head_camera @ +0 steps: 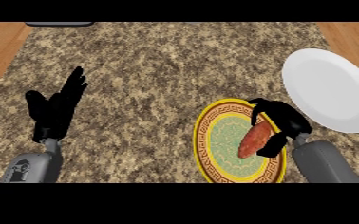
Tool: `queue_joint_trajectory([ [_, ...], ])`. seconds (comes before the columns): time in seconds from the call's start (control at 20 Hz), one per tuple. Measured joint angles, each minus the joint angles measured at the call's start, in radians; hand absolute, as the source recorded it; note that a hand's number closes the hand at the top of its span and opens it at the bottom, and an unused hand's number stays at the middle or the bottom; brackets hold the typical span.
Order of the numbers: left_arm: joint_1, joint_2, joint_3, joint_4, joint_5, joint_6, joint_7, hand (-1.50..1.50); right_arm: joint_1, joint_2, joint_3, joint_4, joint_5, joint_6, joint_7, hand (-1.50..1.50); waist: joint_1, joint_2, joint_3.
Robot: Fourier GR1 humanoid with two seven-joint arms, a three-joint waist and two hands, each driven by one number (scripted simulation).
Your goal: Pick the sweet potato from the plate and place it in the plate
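Head view. Right hand (284,116), at the right edge of the patterned plate (203,129), fingers (261,105) and thumb curled round the sweet potato (254,140). The potato lies tilted between them, its lower end clear of the fingers, over the plate's green centre; whether it touches the plate cannot be told. White plate (326,88) just beyond the knuckles. Left hand (52,108) rests at left on the counter (154,66), fingers straight, released, well apart from both plates.

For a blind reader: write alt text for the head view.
The right hand curls round a sweet potato over a yellow-rimmed patterned plate. A white plate lies to its right; the left hand rests open at far left.
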State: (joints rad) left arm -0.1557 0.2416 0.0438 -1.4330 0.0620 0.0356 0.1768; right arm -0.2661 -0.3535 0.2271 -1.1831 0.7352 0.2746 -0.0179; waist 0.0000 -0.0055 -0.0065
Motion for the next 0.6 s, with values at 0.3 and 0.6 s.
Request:
queue_joint_trajectory([
  [0.3,0.012,-0.017,-0.002,-0.003,-0.012,0.004,-0.005,0.00,0.079,-0.026,0.055,-0.070,0.021,-0.006,-0.158,1.50,-0.003,-0.004,-0.002],
  [0.6,0.015,-0.013,0.012,0.014,-0.010,0.000,-0.012,0.00,0.237,-0.150,0.161,-0.248,0.053,-0.045,-0.435,1.50,-0.016,-0.003,0.003],
])
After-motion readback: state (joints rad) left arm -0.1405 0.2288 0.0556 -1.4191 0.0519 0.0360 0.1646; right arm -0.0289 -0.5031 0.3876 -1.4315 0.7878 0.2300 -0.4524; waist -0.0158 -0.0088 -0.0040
